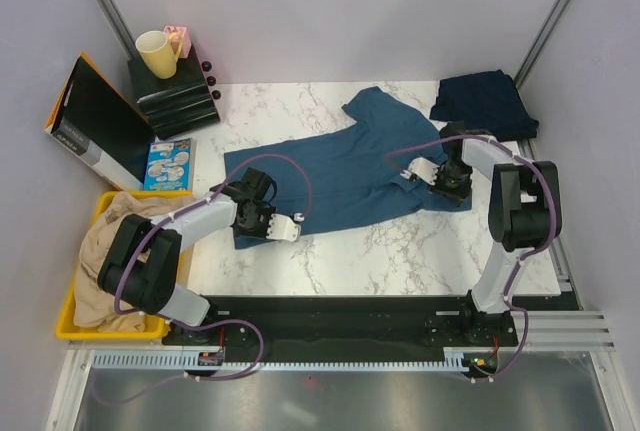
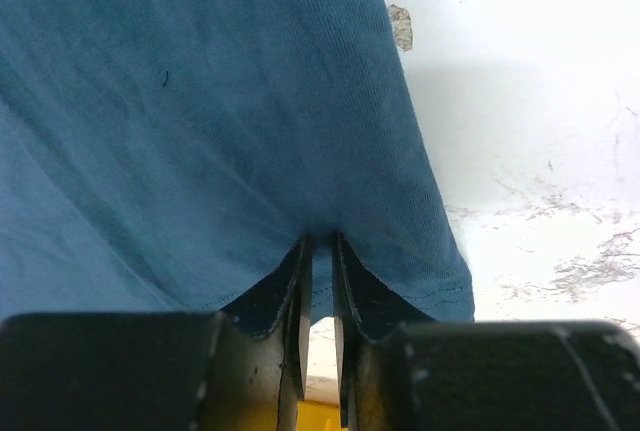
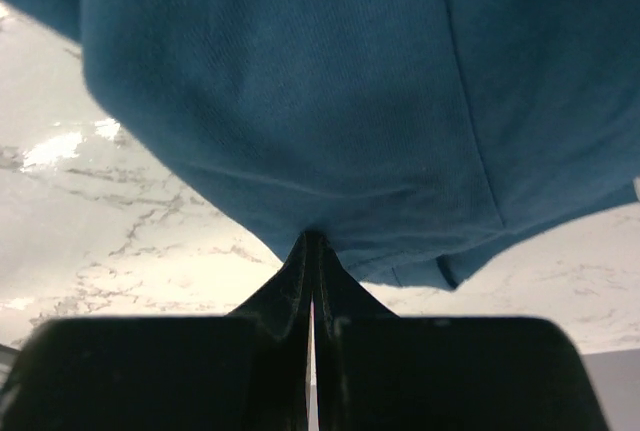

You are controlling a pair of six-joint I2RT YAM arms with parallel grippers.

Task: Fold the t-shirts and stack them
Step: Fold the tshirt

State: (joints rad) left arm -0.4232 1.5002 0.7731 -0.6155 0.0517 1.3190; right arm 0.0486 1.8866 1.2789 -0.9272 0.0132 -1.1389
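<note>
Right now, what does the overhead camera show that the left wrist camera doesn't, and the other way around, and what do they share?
Only the overhead view: the folded navy shirt at the far right corner, the beige cloth in the yellow bin, the mug, and both arms. Only the left wrist view: a close look at the left jaws pinching the hem of the blue shirt, and a small brownish speck on the table. Both: the blue shirt, the marble table and a bit of the yellow bin.
</note>
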